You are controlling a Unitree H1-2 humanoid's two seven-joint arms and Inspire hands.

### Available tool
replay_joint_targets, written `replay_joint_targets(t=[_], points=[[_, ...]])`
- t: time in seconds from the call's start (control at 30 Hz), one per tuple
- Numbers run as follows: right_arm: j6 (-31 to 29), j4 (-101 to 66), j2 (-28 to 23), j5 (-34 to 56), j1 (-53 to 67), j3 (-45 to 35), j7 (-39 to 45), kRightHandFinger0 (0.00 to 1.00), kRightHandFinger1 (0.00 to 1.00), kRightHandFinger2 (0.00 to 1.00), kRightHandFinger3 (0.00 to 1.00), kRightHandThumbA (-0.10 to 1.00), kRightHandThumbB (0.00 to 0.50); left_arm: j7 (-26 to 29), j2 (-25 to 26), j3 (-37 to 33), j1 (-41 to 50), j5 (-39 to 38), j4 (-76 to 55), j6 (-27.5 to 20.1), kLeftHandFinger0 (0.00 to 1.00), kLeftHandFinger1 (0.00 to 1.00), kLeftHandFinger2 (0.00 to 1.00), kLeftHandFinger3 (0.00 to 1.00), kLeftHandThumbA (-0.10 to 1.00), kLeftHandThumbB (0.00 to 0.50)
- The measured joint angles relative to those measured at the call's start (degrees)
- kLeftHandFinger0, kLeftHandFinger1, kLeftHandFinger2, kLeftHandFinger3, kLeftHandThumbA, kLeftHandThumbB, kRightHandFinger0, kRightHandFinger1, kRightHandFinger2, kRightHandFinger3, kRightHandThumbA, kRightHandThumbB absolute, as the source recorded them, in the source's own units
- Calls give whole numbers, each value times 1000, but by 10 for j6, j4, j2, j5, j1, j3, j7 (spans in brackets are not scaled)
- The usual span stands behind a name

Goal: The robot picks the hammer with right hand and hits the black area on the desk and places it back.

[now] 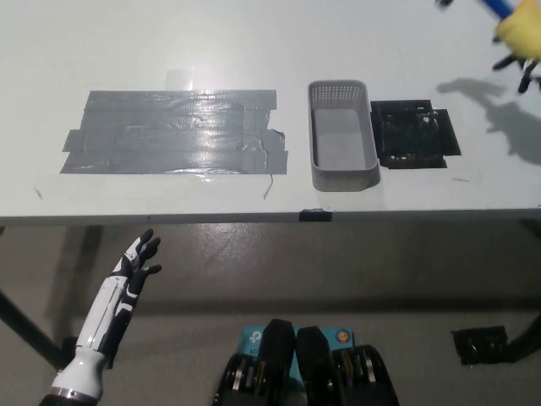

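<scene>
The hammer [512, 25], with a yellow grip and a blue shaft, is lifted high at the top right corner, and its head is mostly cut off by the picture's top edge. My black right hand [526, 64] is shut on the yellow grip at the right edge. The black area [414, 134] lies bare on the white desk [254, 42], below and left of the hammer, with the hammer's shadow just to its right. My white left hand [133, 269] rests open below the desk's front edge at the lower left.
A grey mesh basket [342, 135] stands directly left of the black area. A wide patch of grey tape [173, 131] covers the desk's left half. A small black object [480, 345] lies on the floor at the lower right.
</scene>
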Motion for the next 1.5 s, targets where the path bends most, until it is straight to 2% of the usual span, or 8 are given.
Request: replay_joint_targets(t=[0.53, 0.63, 0.7, 0.87, 1.03, 1.2, 1.27, 1.5], points=[[-19, 66, 20, -36, 10, 185, 10, 60, 637, 1000, 993, -100, 128, 0, 2, 3, -7, 0, -1, 0, 886, 1000, 1000, 1000, 1000, 55], [-45, 79, 26, -71, 23, 249, 2, 6, 563, 925, 664, -100, 138, 0, 4, 7, -7, 0, -2, 0, 883, 1000, 1000, 1000, 1000, 56], [-61, 79, 26, -91, 24, 283, -11, 0, 449, 846, 649, -100, 113, 0, 4, 9, -6, 0, -1, 0, 891, 1000, 1000, 1000, 1000, 68], [-92, 71, 25, -149, 5, 357, -42, 110, 673, 993, 656, -100, 138, 0, 4, 10, -7, 0, -1, 0, 897, 1000, 1000, 1000, 1000, 58], [-108, 69, 19, -194, -2, 386, -62, 51, 588, 851, 339, -100, 148, -5, 5, 14, -7, 0, -2, 0, 899, 1000, 1000, 1000, 1000, 59], [-113, 42, 8, -213, -4, 377, -67, 186, 679, 995, 616, -100, 113, -6, 5, 15, -7, 0, -3, 0, 906, 1000, 1000, 1000, 1000, 77], [-116, 32, 4, -214, -4, 364, -67, 101, 572, 816, 580, -100, 105, -6, 5, 15, -7, 0, -5, 1, 909, 1000, 1000, 1000, 1000, 74], [-117, 30, 3, -209, -13, 286, -71, 182, 655, 994, 967, -100, 124, -6, 5, 15, -7, 0, -6, 3, 902, 1000, 1000, 1000, 1000, 80]])
